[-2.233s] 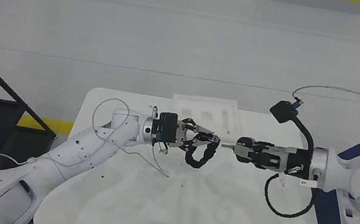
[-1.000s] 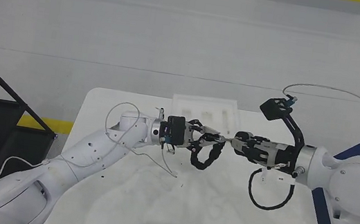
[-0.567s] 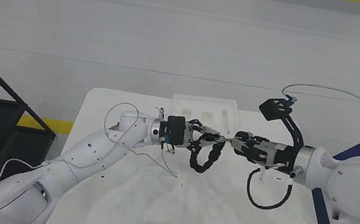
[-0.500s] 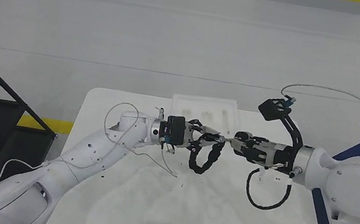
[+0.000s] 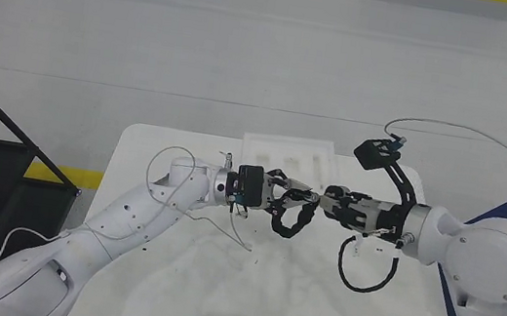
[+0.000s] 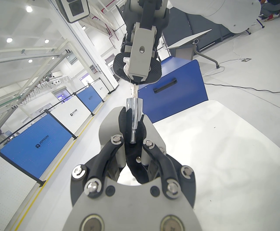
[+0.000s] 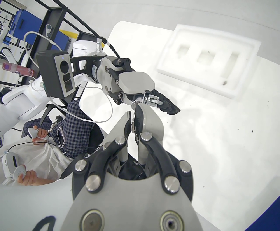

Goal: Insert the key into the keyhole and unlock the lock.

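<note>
Above the table's middle, my left gripper point(image 5: 279, 195) point(image 6: 131, 124) is shut on the lock's chrome cylinder point(image 6: 133, 118) point(image 7: 151, 100). The lock's black cable point(image 5: 289, 221) point(image 7: 167, 106) loops out below it. My right gripper point(image 5: 326, 200) point(image 7: 135, 117) faces it, shut on the key's silver head point(image 6: 153, 70) point(image 7: 137, 122). The key's silver blade point(image 6: 135, 91) points straight at the cylinder, and its tip meets the keyhole end. How deep it sits is hidden.
A white foam tray point(image 5: 289, 152) point(image 7: 207, 63) with empty cut-outs lies at the back of the white table point(image 5: 214, 290). Both grippers hang above the tabletop. A blue cabinet point(image 6: 175, 87) stands past the table's right side.
The right gripper has moved left with the key, closing the gap to the lock. The left gripper has shifted slightly right and kept its hold.
</note>
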`<action>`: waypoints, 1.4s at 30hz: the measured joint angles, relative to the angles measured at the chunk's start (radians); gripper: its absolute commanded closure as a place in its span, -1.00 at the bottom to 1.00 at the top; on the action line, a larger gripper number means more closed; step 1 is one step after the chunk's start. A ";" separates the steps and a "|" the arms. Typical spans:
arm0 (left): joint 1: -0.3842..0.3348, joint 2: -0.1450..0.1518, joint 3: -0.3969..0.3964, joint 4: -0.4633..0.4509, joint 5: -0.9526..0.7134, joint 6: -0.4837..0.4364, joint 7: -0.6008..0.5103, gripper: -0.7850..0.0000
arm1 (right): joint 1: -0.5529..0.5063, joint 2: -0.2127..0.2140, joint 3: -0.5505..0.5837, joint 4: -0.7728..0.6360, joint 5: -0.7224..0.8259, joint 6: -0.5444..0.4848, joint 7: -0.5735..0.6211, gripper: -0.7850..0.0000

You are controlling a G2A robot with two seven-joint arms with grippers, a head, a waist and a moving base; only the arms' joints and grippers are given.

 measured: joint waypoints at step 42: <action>-0.102 0.164 0.003 -0.156 -0.336 -0.432 -0.406 1.00 | 0.042 0.056 0.016 0.149 0.074 -0.857 0.017 -1.00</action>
